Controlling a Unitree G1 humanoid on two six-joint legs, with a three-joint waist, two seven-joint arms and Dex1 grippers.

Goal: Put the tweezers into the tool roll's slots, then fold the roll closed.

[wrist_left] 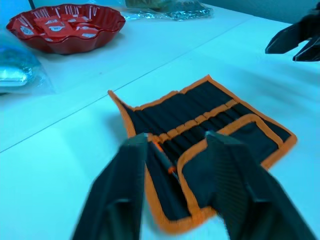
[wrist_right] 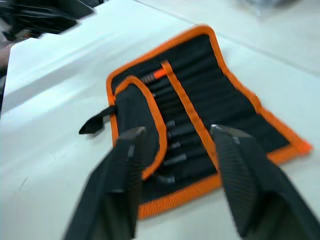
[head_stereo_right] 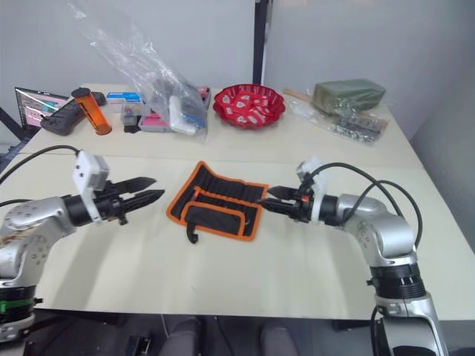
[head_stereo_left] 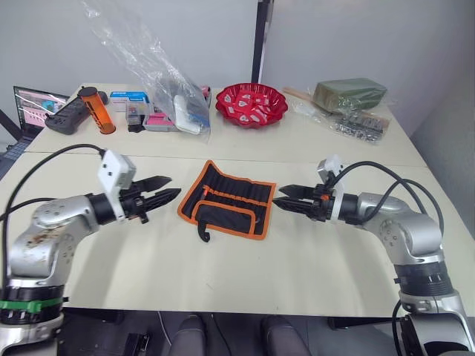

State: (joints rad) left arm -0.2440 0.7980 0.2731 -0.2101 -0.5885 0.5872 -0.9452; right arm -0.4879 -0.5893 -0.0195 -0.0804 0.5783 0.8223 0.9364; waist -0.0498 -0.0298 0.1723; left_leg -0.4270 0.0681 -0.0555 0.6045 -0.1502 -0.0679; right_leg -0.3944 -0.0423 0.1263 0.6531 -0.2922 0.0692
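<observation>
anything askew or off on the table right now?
The tool roll lies open and skewed on the table, not square to its edge, with its near flap folded over the pockets and the strap trailing off the near corner. Left gripper and right gripper are both open and empty, either side of it.

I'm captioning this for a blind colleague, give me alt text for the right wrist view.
An open black tool roll with orange edging lies flat on a white table, tweezers tucked in its slots and a flap folded over one end. The right gripper hovers open just before it.
</observation>
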